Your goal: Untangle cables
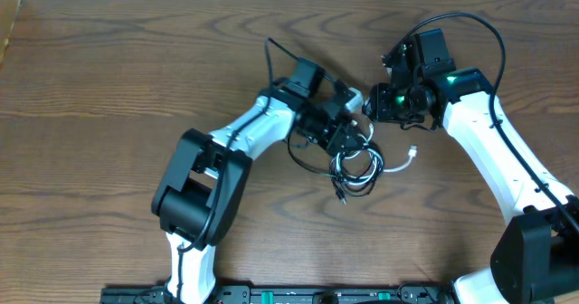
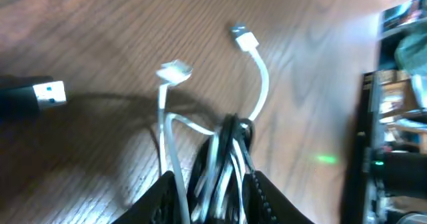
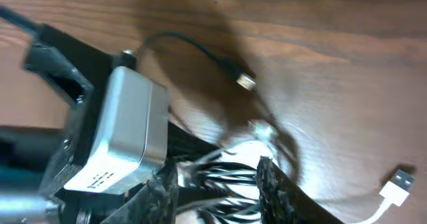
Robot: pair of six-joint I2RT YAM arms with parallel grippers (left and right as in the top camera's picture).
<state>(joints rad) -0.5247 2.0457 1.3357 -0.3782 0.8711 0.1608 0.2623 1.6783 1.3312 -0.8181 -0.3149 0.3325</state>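
The cables [image 1: 355, 166] are a white and a black cord looped into one bundle at mid-table. My left gripper [image 1: 347, 134] and right gripper [image 1: 369, 106] meet just above it. In the left wrist view the bundle [image 2: 223, 151] runs up between the partly parted jaws of the left gripper [image 2: 211, 179]. Two white plugs [image 2: 175, 71] [image 2: 244, 37] stick out, and a black plug [image 2: 41, 96] lies to the left. In the right wrist view the right gripper [image 3: 217, 169] is partly open around the striped strands [image 3: 227, 177]. A black plug [image 3: 245, 81] and a white plug [image 3: 399, 182] lie loose on the wood.
The wooden table [image 1: 109, 78] stretches bare to the left and back. The left arm's silver wrist camera [image 3: 127, 131] sits close against the right gripper's fingers. A white plug end [image 1: 413, 152] trails to the right of the bundle.
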